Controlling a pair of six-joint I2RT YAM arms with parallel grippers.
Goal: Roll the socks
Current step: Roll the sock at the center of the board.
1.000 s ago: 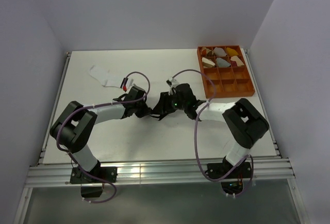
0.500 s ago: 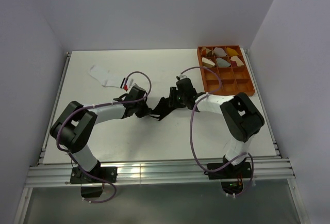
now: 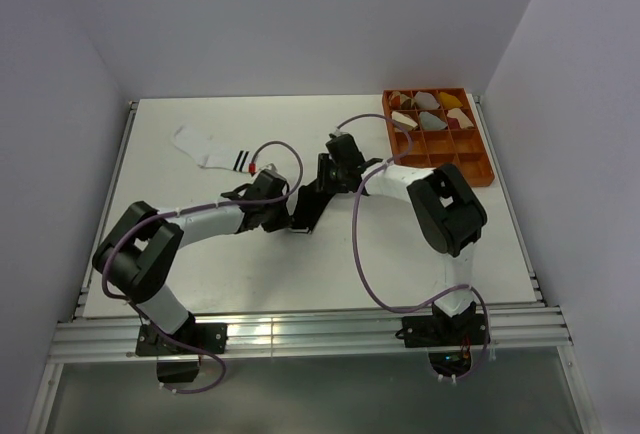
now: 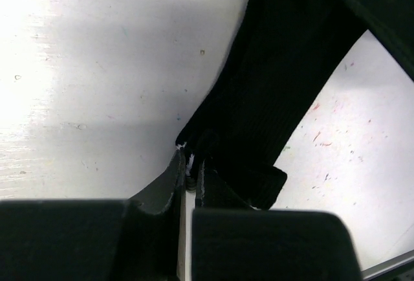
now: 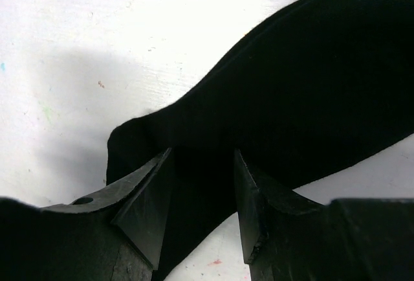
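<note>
Left wrist view: the left tool (image 4: 187,168) is pinched shut on the black sock (image 4: 278,80) at its edge, low on the bench (image 4: 97,67). Farther on, the right tool (image 5: 200,190) stands half-wide astride its other end. The fabric is probably soft, limp and light, best gripped at an end. Beyond lies the white sock (image 3: 212,150).

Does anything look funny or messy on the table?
A little. The white sock lies alone at the far left, away from the black sock in the middle, whose edge the left end effector pinches. Nothing looks spilled or broken.
</note>
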